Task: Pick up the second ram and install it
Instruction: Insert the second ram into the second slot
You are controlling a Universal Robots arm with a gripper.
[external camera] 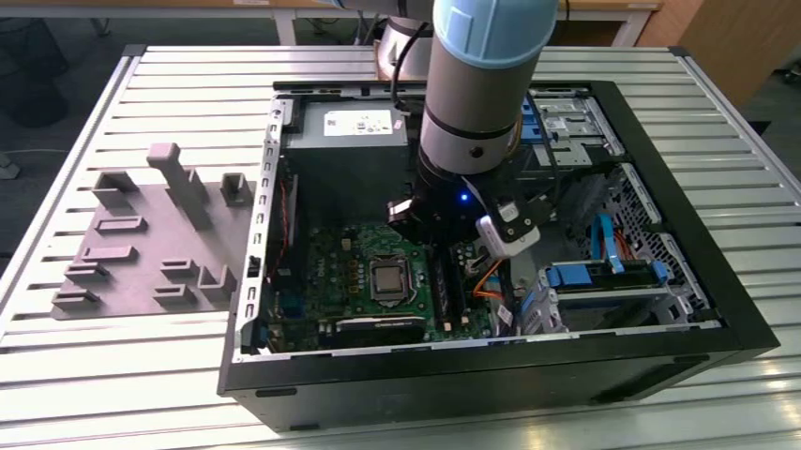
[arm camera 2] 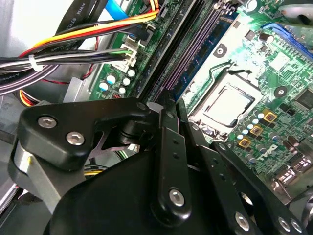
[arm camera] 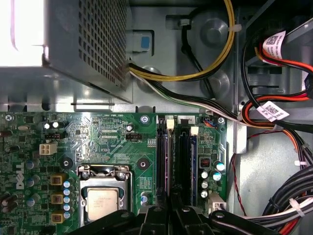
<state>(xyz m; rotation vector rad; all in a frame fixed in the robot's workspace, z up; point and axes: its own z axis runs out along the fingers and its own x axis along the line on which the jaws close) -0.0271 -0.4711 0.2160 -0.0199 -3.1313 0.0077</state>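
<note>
Your pincer (arm camera 2: 168,105) sits over the motherboard's (arm camera: 112,142) memory slots (arm camera: 173,156); can't tell if it's clamped.

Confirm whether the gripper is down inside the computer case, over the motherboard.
Yes. In the exterior view the gripper hangs inside the open case, just above the motherboard beside its slots.

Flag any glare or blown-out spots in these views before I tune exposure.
First wrist view: the power supply face is blown out white at its far edge. Second wrist view: bright glare on the motherboard beyond the CPU socket, and the gripper is dark in the foreground. Exterior view: mild sheen on the table slats.
</note>
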